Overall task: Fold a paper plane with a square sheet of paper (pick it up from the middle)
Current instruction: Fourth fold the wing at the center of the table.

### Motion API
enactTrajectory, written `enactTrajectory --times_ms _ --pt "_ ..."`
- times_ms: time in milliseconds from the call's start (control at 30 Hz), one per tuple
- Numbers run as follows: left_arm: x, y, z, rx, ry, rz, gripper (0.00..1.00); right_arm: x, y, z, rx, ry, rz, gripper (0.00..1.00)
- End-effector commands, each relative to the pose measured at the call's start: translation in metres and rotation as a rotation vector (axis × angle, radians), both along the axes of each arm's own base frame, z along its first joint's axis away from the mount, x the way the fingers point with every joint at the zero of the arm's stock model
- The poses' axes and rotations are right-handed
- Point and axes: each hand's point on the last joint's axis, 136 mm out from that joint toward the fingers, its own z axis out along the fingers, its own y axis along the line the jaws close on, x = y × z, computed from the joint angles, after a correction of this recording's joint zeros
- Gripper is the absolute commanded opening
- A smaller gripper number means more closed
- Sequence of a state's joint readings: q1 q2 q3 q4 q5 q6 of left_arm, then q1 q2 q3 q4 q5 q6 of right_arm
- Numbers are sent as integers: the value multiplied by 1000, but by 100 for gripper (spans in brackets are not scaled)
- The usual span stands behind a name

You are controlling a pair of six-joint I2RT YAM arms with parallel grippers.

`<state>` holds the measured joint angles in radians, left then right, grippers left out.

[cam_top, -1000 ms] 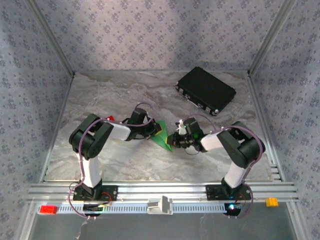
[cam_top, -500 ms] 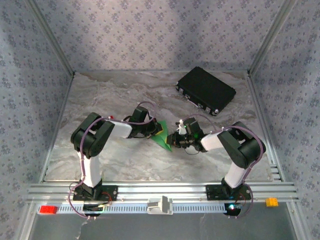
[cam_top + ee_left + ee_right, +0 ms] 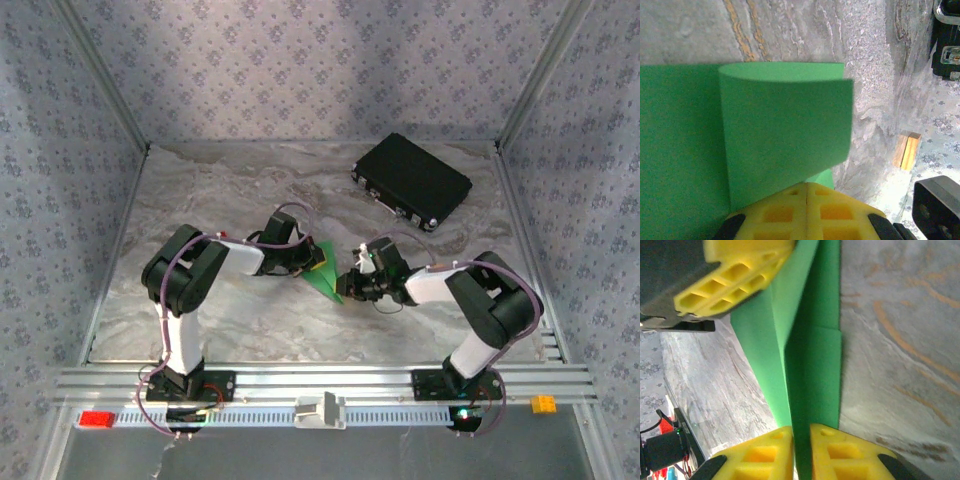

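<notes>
The square sheet of paper (image 3: 326,272) is bright green, partly folded, and lies on the marble table between the two grippers. My left gripper (image 3: 314,262) holds its left side. In the left wrist view the yellow fingers (image 3: 775,212) meet with no gap at the gripper (image 3: 806,186), and a green flap (image 3: 785,125) curls up over the flat sheet. My right gripper (image 3: 348,284) is at the paper's near right corner. In the right wrist view it (image 3: 800,429) is part open around a raised green fold (image 3: 812,365), and the left gripper's fingers (image 3: 735,275) show at the top left.
A black rectangular case (image 3: 411,181) lies at the back right, also in the left wrist view (image 3: 946,40). A small red block (image 3: 219,238) sits behind the left arm. A tan block (image 3: 907,150) lies on the table beyond the paper.
The right arm's elbow has swung out to the right while its gripper stays on the paper. The left gripper held still.
</notes>
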<state>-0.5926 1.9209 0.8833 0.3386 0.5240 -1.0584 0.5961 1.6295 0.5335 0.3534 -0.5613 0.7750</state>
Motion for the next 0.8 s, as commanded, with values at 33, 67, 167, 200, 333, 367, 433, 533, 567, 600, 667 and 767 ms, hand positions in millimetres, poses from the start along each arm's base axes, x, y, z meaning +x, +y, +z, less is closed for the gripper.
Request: enactTrajectory --times_ms 33,67,167,200,333,367,433,533,567,600,667,767 --pt "-12 14 -29 79 83 3 0 -26 -16 -24 -84 86 16 11" --pt "-12 14 -29 77 82 2 0 -27 -17 -27 -88 95 13 10" --pt "-12 15 -31 80 85 3 0 -29 -19 -31 -92 107 6 11" --pt "-12 14 -30 80 85 4 0 -29 -19 -31 -90 105 6 12" --pt "-12 14 -30 79 87 4 0 -27 -18 -22 -88 90 8 17" --pt "-12 14 -30 79 86 4 0 -28 -19 -20 -94 85 10 18" --pt "-12 14 -30 78 85 4 0 -30 -21 -20 -104 86 15 17" --pt "-13 14 -30 78 86 5 0 -36 -24 -25 -113 99 20 14" --pt "-12 14 -30 78 85 6 0 -38 -25 -28 -117 108 20 12" --pt "-12 14 -29 77 84 4 0 -41 -26 -30 -119 116 20 10" --pt "-13 15 -31 79 87 7 0 -44 -27 -34 -113 125 17 6" --pt "-13 15 -31 80 89 11 0 -46 -27 -34 -110 132 20 6"
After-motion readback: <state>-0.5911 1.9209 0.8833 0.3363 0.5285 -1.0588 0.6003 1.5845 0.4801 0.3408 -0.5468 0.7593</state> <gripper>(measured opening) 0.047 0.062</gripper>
